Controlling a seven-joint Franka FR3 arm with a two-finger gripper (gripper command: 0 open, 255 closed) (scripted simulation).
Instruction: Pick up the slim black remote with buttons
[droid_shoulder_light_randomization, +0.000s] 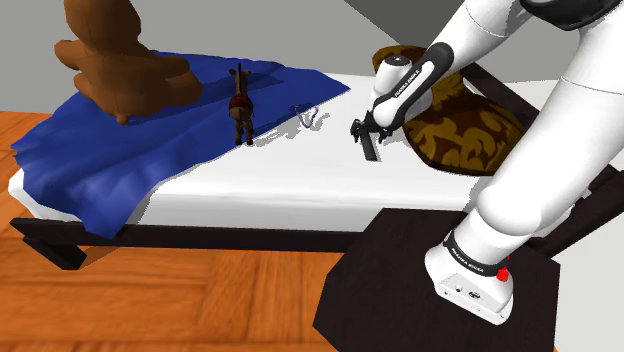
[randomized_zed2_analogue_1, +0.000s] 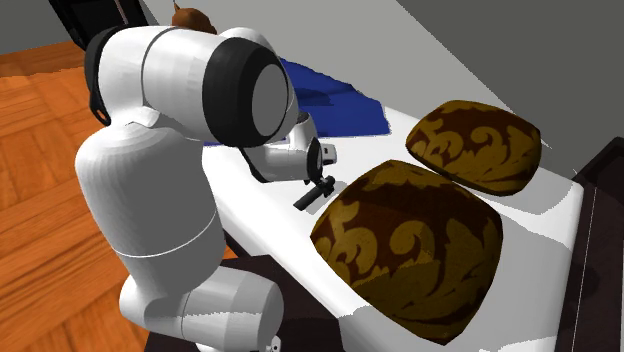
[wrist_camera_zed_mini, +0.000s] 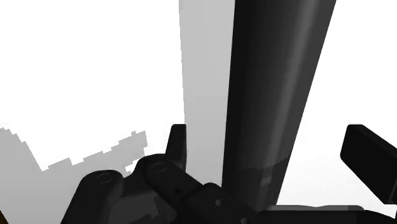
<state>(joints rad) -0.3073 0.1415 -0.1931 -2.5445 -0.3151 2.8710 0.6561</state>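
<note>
Black remote (wrist_camera_zed_mini: 280, 89), apparently loose, within end effector (wrist_camera_zed_mini: 267, 133)

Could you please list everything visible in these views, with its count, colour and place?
remote: one, black, on the bed between the tool's fingers, apart from both
pillows: two, brown with a gold pattern, side by side at one end of the bed
blanket: one, blue, rumpled over the bed's other end
bear figure: one, brown, on the blanket
deer toy: one, dark reddish brown, upright at the blanket's edge
small grey item: one, on the sheet beyond the deer toy; kind unclear
bed: one, white sheet, dark frame
floor: orange-brown wood
stand: one, dark, beside the bed
arm: one, white
tool: one, black, open
</note>
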